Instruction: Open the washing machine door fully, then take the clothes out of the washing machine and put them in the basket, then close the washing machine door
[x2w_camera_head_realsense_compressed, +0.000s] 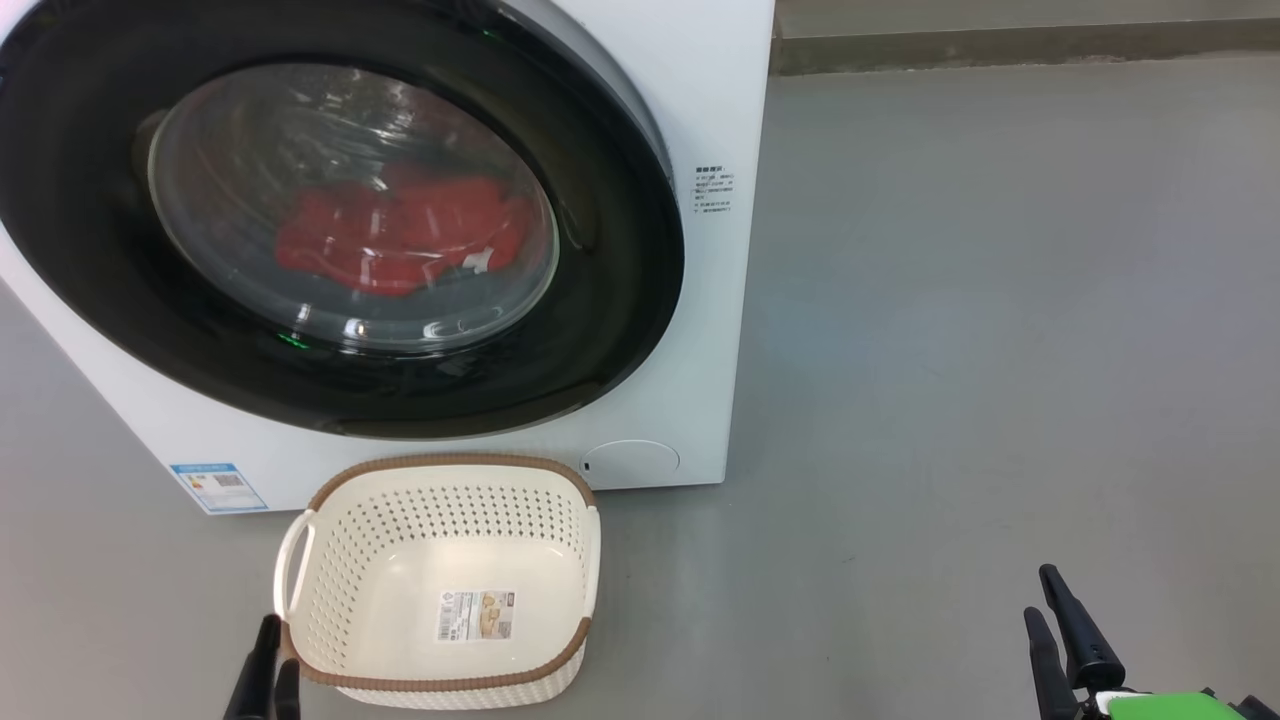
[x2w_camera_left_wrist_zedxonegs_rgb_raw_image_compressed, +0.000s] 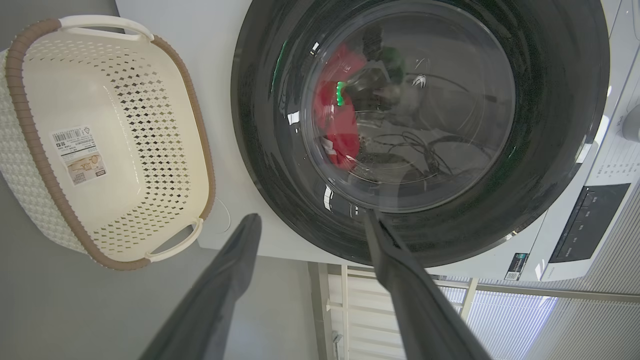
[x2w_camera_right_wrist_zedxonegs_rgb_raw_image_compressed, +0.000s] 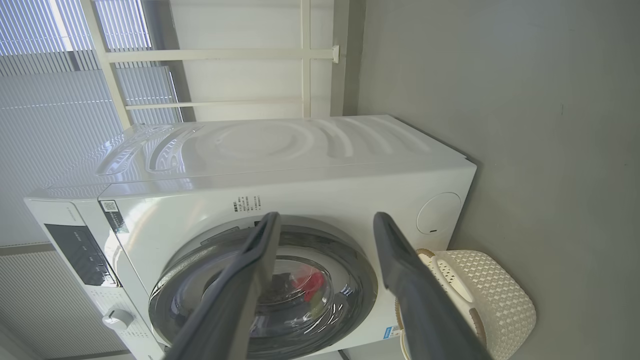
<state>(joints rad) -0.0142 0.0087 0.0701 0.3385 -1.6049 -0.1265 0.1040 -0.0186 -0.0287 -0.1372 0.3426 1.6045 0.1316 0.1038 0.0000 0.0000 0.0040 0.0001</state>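
The white washing machine (x2w_camera_head_realsense_compressed: 700, 120) stands ahead on the left. Its door (x2w_camera_head_realsense_compressed: 600, 330), black-rimmed with a glass bowl, covers the opening; a thin grey strip along its upper right edge suggests it sits slightly ajar. Red clothes (x2w_camera_head_realsense_compressed: 400, 240) lie in the drum behind the glass. In front of the machine, the empty cream basket (x2w_camera_head_realsense_compressed: 450, 462) rests on the floor. My left gripper (x2w_camera_head_realsense_compressed: 277, 650) hangs at the basket's near left corner, its fingers (x2w_camera_left_wrist_zedxonegs_rgb_raw_image_compressed: 235, 265) spread and empty. Low at the right, my right gripper (x2w_camera_head_realsense_compressed: 1040, 595) is open and empty, far from the machine.
Grey floor (x2w_camera_head_realsense_compressed: 1000, 300) stretches to the right of the machine, with a low kerb (x2w_camera_head_realsense_compressed: 1000, 45) along the back. The right wrist view shows a white frame (x2w_camera_right_wrist_zedxonegs_rgb_raw_image_compressed: 305, 55) and slatted blinds (x2w_camera_right_wrist_zedxonegs_rgb_raw_image_compressed: 50, 125) behind the machine.
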